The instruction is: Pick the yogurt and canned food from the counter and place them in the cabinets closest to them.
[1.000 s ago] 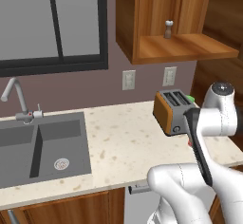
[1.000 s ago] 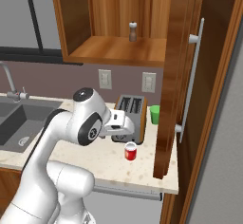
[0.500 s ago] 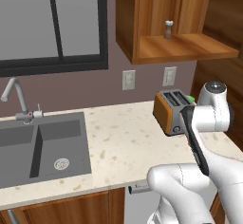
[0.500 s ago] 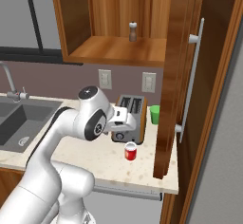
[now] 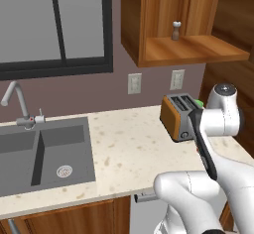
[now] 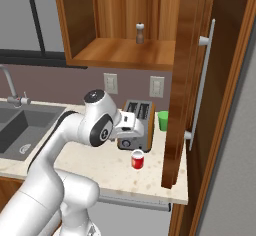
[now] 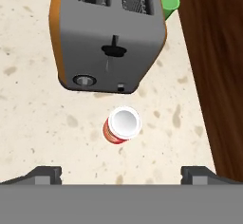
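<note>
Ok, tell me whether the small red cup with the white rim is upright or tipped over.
Upright. The small red yogurt cup stands on the speckled beige counter before the toaster, its round white top facing the hand camera.

Seen from above, the yogurt (image 7: pixel 121 125) stands upright on the speckled beige counter (image 7: pixel 33 118), its white top facing the camera and its red side showing at the lower left. Just beyond it sits a grey toaster (image 7: pixel 108 33) with orange sides, with a green cup (image 7: pixel 169 1) at its far right corner. A reddish-brown wooden panel (image 7: pixel 216 71) runs down the right edge, and the pincer (image 7: pixel 121 174) hangs over the counter, its two dark fingertips (image 7: pixel 43 174) set wide apart, holding nothing.
</note>
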